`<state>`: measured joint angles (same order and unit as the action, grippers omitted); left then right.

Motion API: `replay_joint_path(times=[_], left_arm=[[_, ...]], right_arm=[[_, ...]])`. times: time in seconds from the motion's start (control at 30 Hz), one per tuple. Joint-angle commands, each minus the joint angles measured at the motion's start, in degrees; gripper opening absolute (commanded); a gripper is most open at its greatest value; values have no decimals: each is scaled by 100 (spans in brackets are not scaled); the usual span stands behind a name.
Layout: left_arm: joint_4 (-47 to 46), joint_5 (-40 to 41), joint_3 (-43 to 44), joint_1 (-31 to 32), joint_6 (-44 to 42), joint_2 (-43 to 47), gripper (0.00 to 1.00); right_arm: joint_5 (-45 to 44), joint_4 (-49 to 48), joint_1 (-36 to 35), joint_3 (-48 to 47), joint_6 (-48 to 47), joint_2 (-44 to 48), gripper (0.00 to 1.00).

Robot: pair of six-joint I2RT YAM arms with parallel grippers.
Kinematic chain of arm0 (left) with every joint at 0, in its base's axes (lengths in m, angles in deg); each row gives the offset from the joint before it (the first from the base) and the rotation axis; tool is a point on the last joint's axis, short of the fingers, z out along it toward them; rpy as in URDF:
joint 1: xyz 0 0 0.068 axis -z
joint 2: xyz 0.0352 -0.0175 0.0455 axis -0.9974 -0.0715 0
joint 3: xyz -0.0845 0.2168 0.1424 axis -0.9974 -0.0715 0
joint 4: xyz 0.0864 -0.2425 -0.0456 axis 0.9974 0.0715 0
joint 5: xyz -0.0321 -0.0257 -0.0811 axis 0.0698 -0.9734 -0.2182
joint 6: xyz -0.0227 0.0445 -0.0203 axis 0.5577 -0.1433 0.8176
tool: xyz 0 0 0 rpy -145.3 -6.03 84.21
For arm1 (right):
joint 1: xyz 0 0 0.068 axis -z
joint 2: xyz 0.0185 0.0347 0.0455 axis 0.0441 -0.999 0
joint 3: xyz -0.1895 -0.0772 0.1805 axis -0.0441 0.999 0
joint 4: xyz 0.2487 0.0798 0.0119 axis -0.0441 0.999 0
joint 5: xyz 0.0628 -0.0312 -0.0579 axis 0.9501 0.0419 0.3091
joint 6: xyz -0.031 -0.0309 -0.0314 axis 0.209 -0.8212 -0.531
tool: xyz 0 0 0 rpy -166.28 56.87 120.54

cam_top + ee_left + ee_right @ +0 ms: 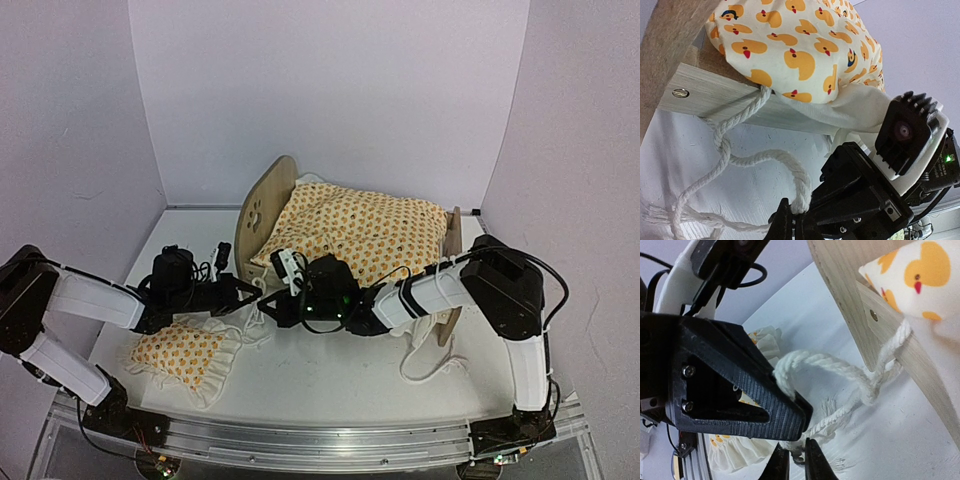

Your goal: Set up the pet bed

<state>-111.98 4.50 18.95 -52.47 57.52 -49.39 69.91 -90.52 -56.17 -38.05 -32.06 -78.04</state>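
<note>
A white table (330, 385) filled the lower half of the top view, boxed in by plain pale walls (330, 90) at the back and on both sides, with a metal rail along the near edge where the two arm bases sat. The pet bed (262, 215) stood on the table at the middle of the frame. Its long axis ran left to right across the picture, dipping slightly toward the right. The rounded headboard was at the left end and the low footboard at the right end. A duck-print blanket (360, 230) lay over the bed from one end to the other. A matching ruffled pillow (185, 352) lay flat on the table at lower left, apart from the bed. A white rope (740, 115) was tied through the side rail (705, 92) near the headboard and trailed in loops onto the table. A second rope (435, 365) lay by the footboard at lower right. Both arms reached in to the rope below the headboard, their tips almost meeting. The left claw (787, 225) was closed, pinching a loop of that rope. The right claw (797, 465) had its fingers drawn nearly together with only a slit between them. A frayed strand ran down toward that slit, but I could not tell whether it was gripped.
</note>
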Motion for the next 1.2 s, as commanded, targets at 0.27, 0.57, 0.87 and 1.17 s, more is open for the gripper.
replay_joint_path(times=[0.27,0.57,0.87,1.17], left_arm=[[-229,-100,-44,-56,87,124,0],[-232,-306,-12,-56,-33,302,0],[-242,-440,-50,-52,-64,380,0],[-238,-322,-82,-71,-67,309,0]], right_arm=[[-301,-367,-30,453,-66,571,0],[78,-909,-7,148,-6,87,40],[72,-926,47,-20,-15,-50,31],[-64,-1080,51,361,168,311,0]])
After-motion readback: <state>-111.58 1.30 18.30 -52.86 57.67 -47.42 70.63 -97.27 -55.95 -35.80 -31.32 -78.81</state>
